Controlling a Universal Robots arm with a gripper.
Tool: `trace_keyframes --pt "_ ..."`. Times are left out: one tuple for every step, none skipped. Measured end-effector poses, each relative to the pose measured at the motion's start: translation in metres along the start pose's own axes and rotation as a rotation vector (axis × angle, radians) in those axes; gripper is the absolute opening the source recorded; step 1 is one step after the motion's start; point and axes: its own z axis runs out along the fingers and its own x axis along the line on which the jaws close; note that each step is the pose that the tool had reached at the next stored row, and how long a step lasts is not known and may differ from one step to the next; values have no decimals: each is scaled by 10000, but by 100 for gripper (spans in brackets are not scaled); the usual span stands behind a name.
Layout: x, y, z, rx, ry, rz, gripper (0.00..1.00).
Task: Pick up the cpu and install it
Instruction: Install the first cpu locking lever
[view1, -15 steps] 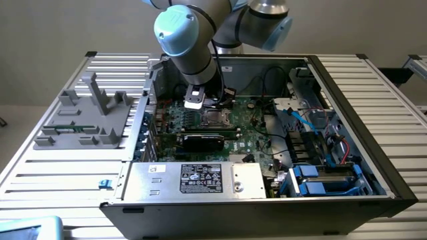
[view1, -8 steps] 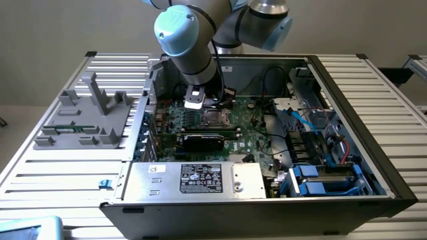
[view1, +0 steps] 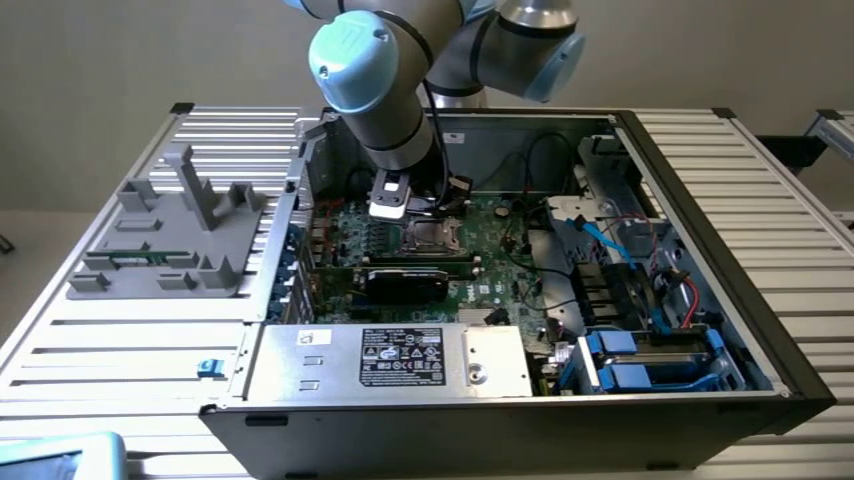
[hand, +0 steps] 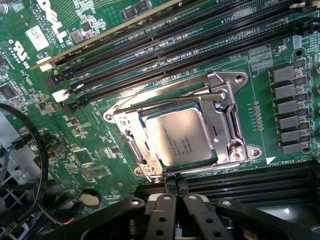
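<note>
Gripper (hand: 175, 192) fingers closed together, holding nothing, just beside the socket.
We judge the flat square silver-topped cpu (hand: 181, 136) already seated in its metal-framed socket (hand: 227, 102); latching remains unconfirmed.

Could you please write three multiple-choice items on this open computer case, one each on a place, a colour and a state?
1. Where does the cpu lie?
A. in the metal socket frame
B. on the grey rack
C. on the silver box

2. What colour is the motherboard?
A. red
B. green
C. white

3. What does the hand hold?
A. the cpu
B. a cable
C. nothing

Key: 1 A, the chip sits inside the frame; 2 B, the board is green; 3 C, the fingertips meet with nothing between them, beside the socket.
</note>
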Motion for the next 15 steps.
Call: trace_keyframes --pt "0 0 1 2 1 0 11" --pt "0 0 1 2 1 0 11" --pt "0 0 1 1 1 1 11" --pt "1 0 0 0 -2 1 11" --pt "5 -1 1 -3 -4 -1 11" --pt "10 -3 3 -3 0 0 11" --pt "17 -5 6 1 1 -1 11" --pt "23 -7 9 2 1 0 11" --pt "24 -7 9 2 1 -1 11" --pt "24 -7 9 1 1 0 11" --pt "24 -7 9 1 1 1 11" --pt "25 -7 9 1 1 0 11" --pt "25 -7 9 0 1 0 11" --pt "25 -7 9 0 0 0 11" --pt "25 -7 9 1 0 0 11"
